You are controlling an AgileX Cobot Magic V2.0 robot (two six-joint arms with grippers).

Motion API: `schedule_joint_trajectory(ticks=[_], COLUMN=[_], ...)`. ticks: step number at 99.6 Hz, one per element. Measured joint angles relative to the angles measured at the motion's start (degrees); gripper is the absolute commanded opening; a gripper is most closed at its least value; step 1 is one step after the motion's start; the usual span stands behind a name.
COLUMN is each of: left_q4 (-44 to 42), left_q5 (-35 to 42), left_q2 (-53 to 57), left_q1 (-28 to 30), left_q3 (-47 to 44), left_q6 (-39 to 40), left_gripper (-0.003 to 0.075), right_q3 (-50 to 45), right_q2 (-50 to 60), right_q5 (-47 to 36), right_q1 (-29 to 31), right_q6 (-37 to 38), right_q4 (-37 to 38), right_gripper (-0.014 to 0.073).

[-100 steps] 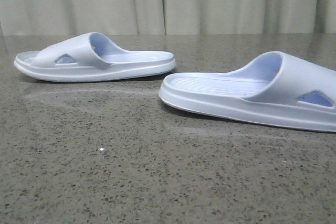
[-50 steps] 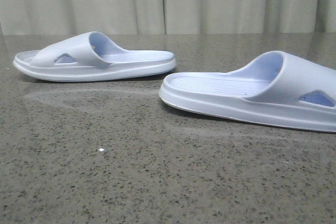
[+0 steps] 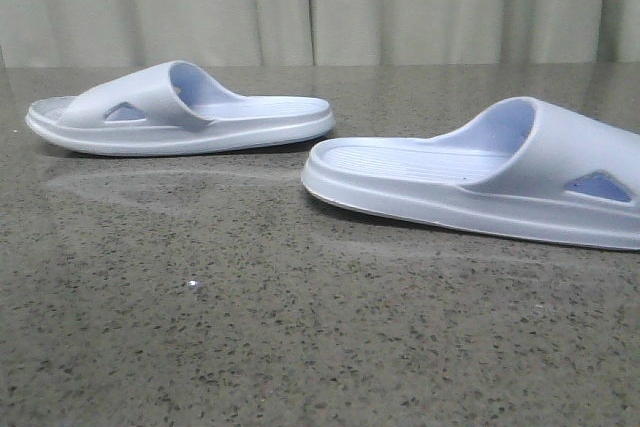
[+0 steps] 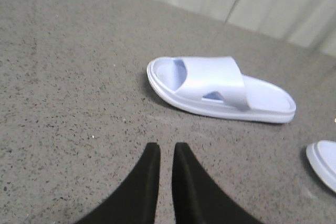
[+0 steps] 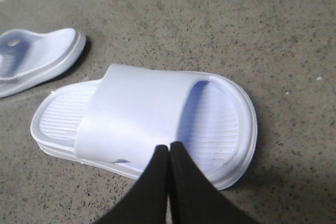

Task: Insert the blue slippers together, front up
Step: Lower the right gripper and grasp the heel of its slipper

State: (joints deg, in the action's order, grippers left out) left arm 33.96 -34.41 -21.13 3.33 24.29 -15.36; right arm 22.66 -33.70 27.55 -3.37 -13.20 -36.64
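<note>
Two pale blue slippers lie sole-down and apart on the speckled grey table (image 3: 300, 347). The left slipper (image 3: 180, 112) is farther back; it also shows in the left wrist view (image 4: 220, 90). The right slipper (image 3: 480, 182) is nearer and fills the right wrist view (image 5: 147, 124). My left gripper (image 4: 166, 148) is empty, almost shut with a thin slit between its fingers, over bare table short of the left slipper. My right gripper (image 5: 169, 148) is shut and empty, its tips over the right slipper's strap edge. Neither gripper shows in the front view.
Pale curtains (image 3: 320, 2) hang behind the table's far edge. The left slipper's heel end shows at the edge of the right wrist view (image 5: 37, 59). The right slipper's rim shows at the edge of the left wrist view (image 4: 323, 163).
</note>
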Motion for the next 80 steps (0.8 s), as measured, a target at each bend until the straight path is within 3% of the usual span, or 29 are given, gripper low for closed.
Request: schedule_joint_trajectory(ticks=[10,20,27,58,80], left_q4=[-0.2,0.6,1.6,2.4,2.9], left_q5=[-2.2,-2.9,-3.0,-3.2,-3.4], left_q2=[-3.5,-4.8,-5.0,-5.2,-8.0], left_q1=[0.0,0.0,0.0,0.0,0.0], left_q3=[1.7,2.3,2.3,2.3,2.3], left_q6=[-2.1,-3.6,-4.0,-4.3,-4.3], left_gripper=[0.0062,0.0181,0.0250,0.0279,0.0279], right_q3=[2.2,3.3,3.5,5.4,12.8], right_q2=[-2.9,-3.4,-3.4,-5.3,-16.4], right_q5=[3.3,6.2,7.0,5.7,11.3], right_q1=[0.0,0.0,0.0,2.9,8.7], right_q6=[-1.7,-2.4,-2.7,-2.8,-2.8], right_q4=[0.5,0.6,1.0,6.5,7.9], right_gripper=[0.0027,0.0207,0.0285,0.0289,0.0288])
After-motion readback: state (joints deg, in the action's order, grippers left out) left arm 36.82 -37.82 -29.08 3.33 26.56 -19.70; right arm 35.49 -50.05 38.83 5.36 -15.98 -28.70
